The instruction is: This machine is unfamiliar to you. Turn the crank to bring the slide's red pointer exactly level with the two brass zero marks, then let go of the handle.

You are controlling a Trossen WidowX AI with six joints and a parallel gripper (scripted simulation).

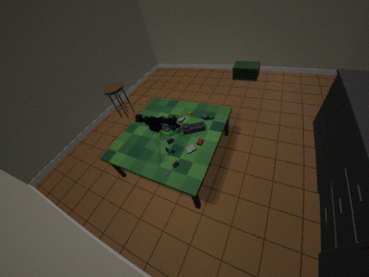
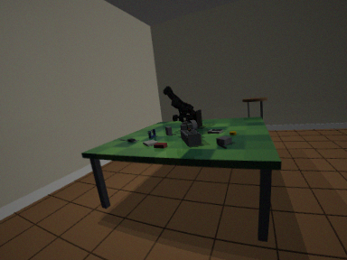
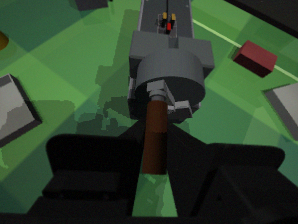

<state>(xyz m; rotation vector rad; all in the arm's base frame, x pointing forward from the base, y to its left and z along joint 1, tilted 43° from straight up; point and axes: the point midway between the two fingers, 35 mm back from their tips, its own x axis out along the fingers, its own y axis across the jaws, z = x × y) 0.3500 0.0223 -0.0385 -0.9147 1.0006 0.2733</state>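
The grey machine [image 1: 195,128] [image 2: 192,137] [image 3: 171,67] stands on the green table, with a round drum at its near end in the wrist view. The brown crank handle [image 3: 155,140] points toward the wrist camera. My gripper [image 3: 152,122] is shut on this handle, one dark finger on each side. On the slide, the red pointer [image 3: 168,27] shows just on the crank side of the two brass zero marks, a left one [image 3: 164,16] and a right one [image 3: 173,17], and looks slightly off level with them. The pointer is too small to read in the top and exterior views.
A red block [image 1: 200,141] [image 2: 160,145] [image 3: 255,58] and a pale flat box [image 1: 190,149] [image 2: 150,143] [image 3: 286,107] lie beside the machine. Another pale box [image 1: 181,119] [image 3: 16,110] lies on its other side. A grey block [image 2: 224,141] and a small yellow thing [image 1: 190,113] [image 2: 232,133] are also nearby.
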